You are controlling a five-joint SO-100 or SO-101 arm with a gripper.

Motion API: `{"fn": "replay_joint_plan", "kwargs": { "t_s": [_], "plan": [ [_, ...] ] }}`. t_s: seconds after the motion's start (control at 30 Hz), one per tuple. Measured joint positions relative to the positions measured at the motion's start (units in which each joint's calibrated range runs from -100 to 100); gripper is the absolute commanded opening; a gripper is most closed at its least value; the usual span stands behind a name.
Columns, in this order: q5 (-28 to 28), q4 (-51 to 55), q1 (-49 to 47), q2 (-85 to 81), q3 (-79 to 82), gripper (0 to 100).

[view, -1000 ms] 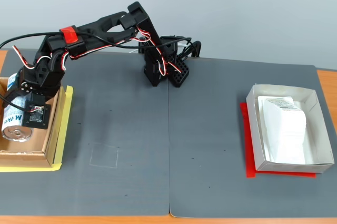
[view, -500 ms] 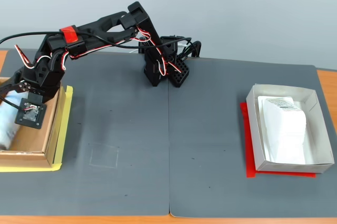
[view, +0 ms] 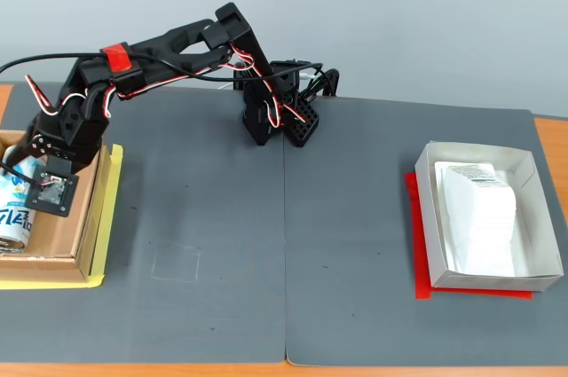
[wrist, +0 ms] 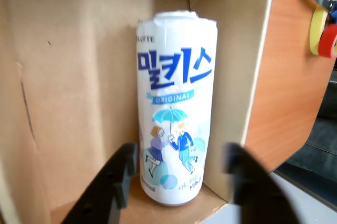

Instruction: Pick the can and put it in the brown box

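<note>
The can (wrist: pixel 176 108), white with light-blue print, lies inside the brown box (wrist: pixel 68 103) against one of its corners. In the fixed view the can (view: pixel 13 208) shows at the far left edge, inside the brown box (view: pixel 67 248). My gripper (wrist: pixel 180 158) is open, with both black fingers in front of the can's near end, and neither finger visibly touches it. In the fixed view the gripper (view: pixel 27 184) hangs over the box and partly hides the can.
A white-grey paper tray (view: pixel 525 164) holding a white packet (view: pixel 479 217) sits at the right on red tape (view: pixel 415 235). A dark grey mat (view: pixel 293 244) covers the table. Yellow tape (view: pixel 53 284) lies under the box. Tape rolls (wrist: pixel 324 26) show at the wrist view's upper right.
</note>
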Motion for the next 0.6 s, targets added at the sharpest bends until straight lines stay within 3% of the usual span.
{"fn": "replay_joint_plan", "kwargs": {
  "t_s": [0.3,0.6],
  "plan": [
    [-10.89,0.0,-4.95,-13.27,8.16,2],
    [-21.54,0.0,-17.0,-36.86,22.76,2]
  ]
}}
